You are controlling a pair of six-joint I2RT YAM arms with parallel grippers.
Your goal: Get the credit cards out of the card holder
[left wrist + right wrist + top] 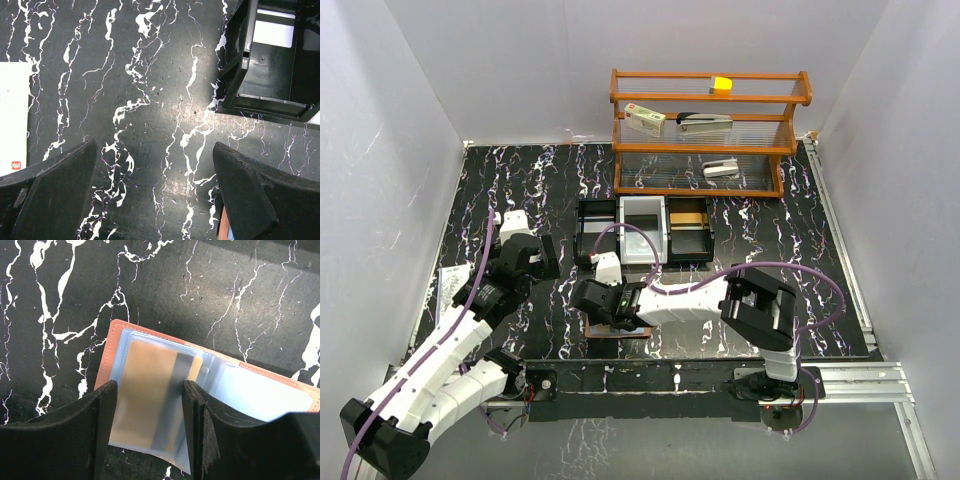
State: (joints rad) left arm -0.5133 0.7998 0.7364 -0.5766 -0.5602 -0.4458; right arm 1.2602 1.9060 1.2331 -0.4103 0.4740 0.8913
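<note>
The salmon-pink card holder (116,329) lies open on the black marbled table, also showing in the top view (638,331). Its pale clear pockets face up. A yellow-orange credit card (145,390) with a dark stripe sits inside the left pocket. The right pocket (260,397) looks pale; I cannot tell what is in it. No blue card shows. My right gripper (148,427) is open just above the holder, its fingers either side of the pocket with the yellow-orange card. My left gripper (155,195) is open and empty over bare table left of the holder, whose corner (223,229) shows beside its right finger.
A black-and-white three-part tray (645,230) stands behind the holder, its corner in the left wrist view (240,75). A wooden shelf (705,150) with a cream and yellow-green box (645,120) stands at the back. A white paper (12,115) lies at the left.
</note>
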